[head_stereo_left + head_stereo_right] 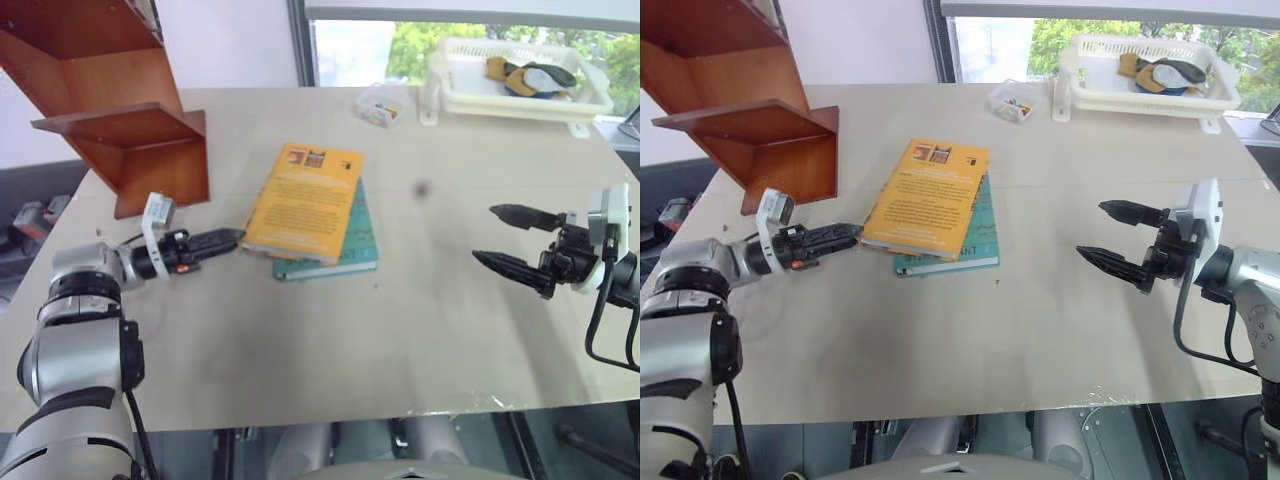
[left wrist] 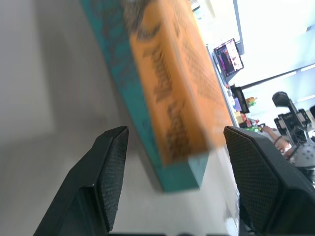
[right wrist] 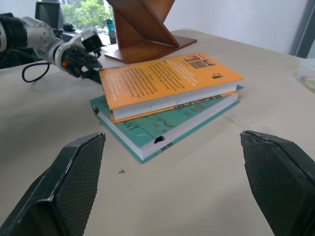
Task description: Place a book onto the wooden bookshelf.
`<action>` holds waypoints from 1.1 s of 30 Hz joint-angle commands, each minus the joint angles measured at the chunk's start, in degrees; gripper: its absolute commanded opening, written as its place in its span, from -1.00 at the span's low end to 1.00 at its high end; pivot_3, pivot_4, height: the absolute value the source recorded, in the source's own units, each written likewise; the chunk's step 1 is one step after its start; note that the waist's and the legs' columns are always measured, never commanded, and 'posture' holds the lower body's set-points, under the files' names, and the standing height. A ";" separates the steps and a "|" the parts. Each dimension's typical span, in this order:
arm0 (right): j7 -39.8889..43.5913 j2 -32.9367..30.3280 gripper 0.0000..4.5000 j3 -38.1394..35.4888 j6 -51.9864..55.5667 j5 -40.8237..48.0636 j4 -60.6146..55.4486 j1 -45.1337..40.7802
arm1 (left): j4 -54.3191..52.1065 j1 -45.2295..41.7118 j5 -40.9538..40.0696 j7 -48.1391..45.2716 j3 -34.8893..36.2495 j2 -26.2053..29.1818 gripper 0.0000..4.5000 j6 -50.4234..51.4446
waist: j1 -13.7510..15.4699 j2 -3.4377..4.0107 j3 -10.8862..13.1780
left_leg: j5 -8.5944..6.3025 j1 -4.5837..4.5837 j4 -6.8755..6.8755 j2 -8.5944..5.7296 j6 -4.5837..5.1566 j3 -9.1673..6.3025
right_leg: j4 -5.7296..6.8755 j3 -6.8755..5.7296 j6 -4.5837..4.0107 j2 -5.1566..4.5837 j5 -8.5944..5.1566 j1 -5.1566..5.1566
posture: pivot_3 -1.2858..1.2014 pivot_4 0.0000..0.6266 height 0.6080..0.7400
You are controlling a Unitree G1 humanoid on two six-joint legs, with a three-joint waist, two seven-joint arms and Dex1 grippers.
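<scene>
The orange-yellow book (image 1: 305, 200) lies flat on top of a teal-green book (image 1: 358, 256) in the middle of the table. My left gripper (image 1: 236, 238) lies low and level at the stack's near left corner. Its fingers (image 2: 110, 162) are open, with the books' corner (image 2: 177, 167) just ahead between them, and they hold nothing. My right gripper (image 1: 487, 235) hovers open and empty well to the right of the books, pointing toward them. The wooden bookshelf (image 1: 125, 125) stands at the table's far left, behind my left gripper.
A white plastic basket (image 1: 455, 95) with some items stands at the far right by the window. A small clear box (image 1: 380, 105) sits to its left. Bare tabletop (image 1: 330, 340) spreads between the books and the near edge.
</scene>
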 commanded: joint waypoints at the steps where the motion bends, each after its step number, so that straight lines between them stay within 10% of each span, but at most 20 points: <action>1: 0.87 -0.88 1.00 -0.85 -1.50 0.30 -0.14 -1.00 | -10.95 4.99 -7.28 -0.92 -0.84 1.75 0.49 4.65 | 0.00 0.00 0.00 | 0.01 0.00 0.00 0.01 -0.01 -0.02 | 0.00 0.08 0.00 -0.02 0.00 0.00 | 0.03 -0.52 1.00; 31: 8.92 -8.44 1.00 -4.01 8.07 12.75 -7.70 5.66 | 11.83 -11.81 4.58 6.03 2.51 -6.62 0.49 -6.38 | 0.08 -0.14 -0.06 | 0.00 -0.03 0.05 -0.04 0.01 -0.01 | 0.01 -0.13 0.00 -0.02 0.00 0.00 | 0.03 -0.52 1.00; 33: 8.74 -8.59 1.00 -4.12 7.94 12.64 -7.74 5.80 | 11.98 -12.09 4.85 5.56 2.89 -6.83 0.26 -6.05 | 0.10 -0.14 -0.06 | 0.00 -0.03 0.06 -0.04 0.01 -0.01 | 0.03 -0.13 0.00 -0.02 0.00 0.01 | 0.03 -0.52 1.00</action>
